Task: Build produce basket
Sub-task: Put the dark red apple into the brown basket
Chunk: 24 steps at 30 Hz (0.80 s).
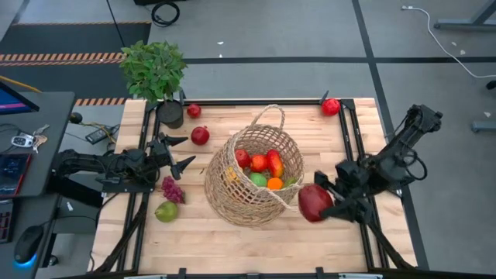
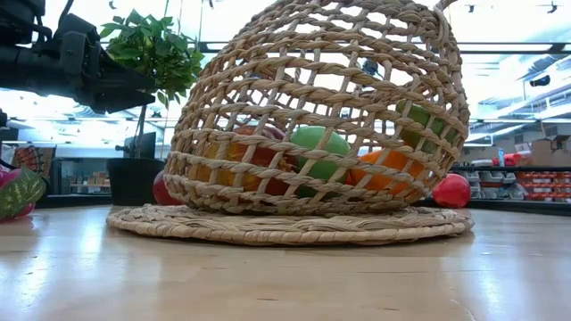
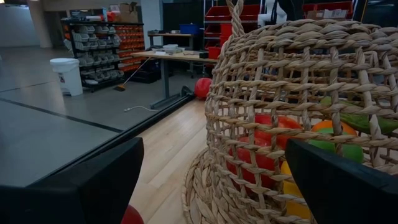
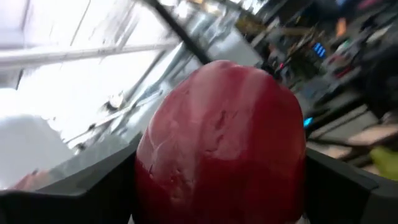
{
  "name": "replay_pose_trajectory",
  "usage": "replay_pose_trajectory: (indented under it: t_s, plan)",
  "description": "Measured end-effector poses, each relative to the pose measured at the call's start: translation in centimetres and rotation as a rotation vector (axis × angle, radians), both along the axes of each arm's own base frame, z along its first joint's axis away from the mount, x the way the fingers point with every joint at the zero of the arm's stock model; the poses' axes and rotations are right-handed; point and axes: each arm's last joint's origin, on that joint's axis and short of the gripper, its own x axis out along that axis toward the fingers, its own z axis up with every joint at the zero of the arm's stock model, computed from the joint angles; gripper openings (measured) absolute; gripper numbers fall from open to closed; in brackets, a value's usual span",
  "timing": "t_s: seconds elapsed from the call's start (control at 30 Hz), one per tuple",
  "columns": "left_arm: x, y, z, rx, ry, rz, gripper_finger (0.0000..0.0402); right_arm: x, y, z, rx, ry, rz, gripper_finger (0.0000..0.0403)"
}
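Observation:
The tan wicker basket (image 1: 248, 174) rests at the table's middle with red, orange and green produce (image 1: 263, 169) inside; the low view shows the same produce (image 2: 317, 147) through the weave. My right gripper (image 1: 322, 200) is shut on a large dark red fruit (image 1: 313, 202) just off the basket's right near side. My left gripper (image 1: 180, 153) waits open and level, left of the basket, pointing at it. My right gripper pinches the dark red fruit between its two fingers, one on each opposite side (image 4: 146, 180). The fingers (image 4: 74, 193) reach in from the table's right, about level. The fruit is lifted clear of the table, close to the basket's rim.
Loose produce lies on the table: red pieces at the far left (image 1: 194, 111), (image 1: 200, 136) and far right (image 1: 331, 106), a purple bunch (image 1: 172, 189) and a green pear (image 1: 166, 211) at the left near side. A potted plant (image 1: 155, 74) stands at the far left corner.

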Motion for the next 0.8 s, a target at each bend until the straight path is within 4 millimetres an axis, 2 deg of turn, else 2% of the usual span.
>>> replay_pose_trajectory:
  t_s: [0.3,0.53,0.67,0.8]
  plan:
    - [0.0,0.0,0.0,0.000,0.000,0.000,0.0398,2.7,-4.0,0.1,-0.019,-0.016,-0.217,0.0373]
    - [0.0,0.0,0.0,0.000,0.000,0.000,0.0398,4.5,-6.5,-0.5,-0.147,-0.002,-0.397,0.0372]
    - [0.0,0.0,0.0,0.000,0.000,0.001,0.0398,5.6,-7.9,-1.0,-0.295,0.012,-0.501,0.0373]
    - [0.0,0.0,0.0,0.000,0.000,0.000,0.0398,6.9,-9.5,-1.9,-0.468,0.072,-0.690,0.0372]
